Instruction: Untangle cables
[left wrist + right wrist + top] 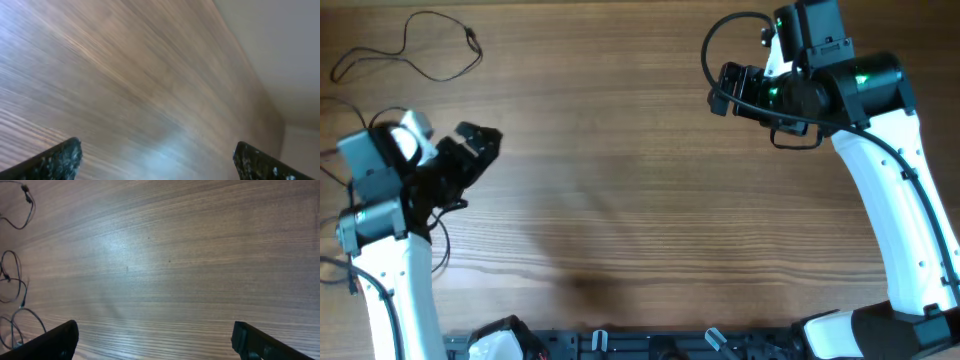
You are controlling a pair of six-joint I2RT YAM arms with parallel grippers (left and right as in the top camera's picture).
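One thin black cable [420,50] lies as a loose loop at the table's far left corner. More thin cable loops [335,170] lie at the left edge, partly hidden under my left arm. In the right wrist view these loops [12,287] show at the far left, with a plug end [27,195] at the top. My left gripper [480,140] is open and empty above the left side of the table; its view [157,160] shows wood and a pale surface beyond the table edge. My right gripper [732,88] is open and empty at the far right, away from the cables [155,340].
The wooden table [640,200] fills the view. A dark rail with fittings [650,345] runs along the front edge. The thicker black cable [715,45] fixed to the right arm arcs above it. A pale wall [280,55] shows beyond the table edge.
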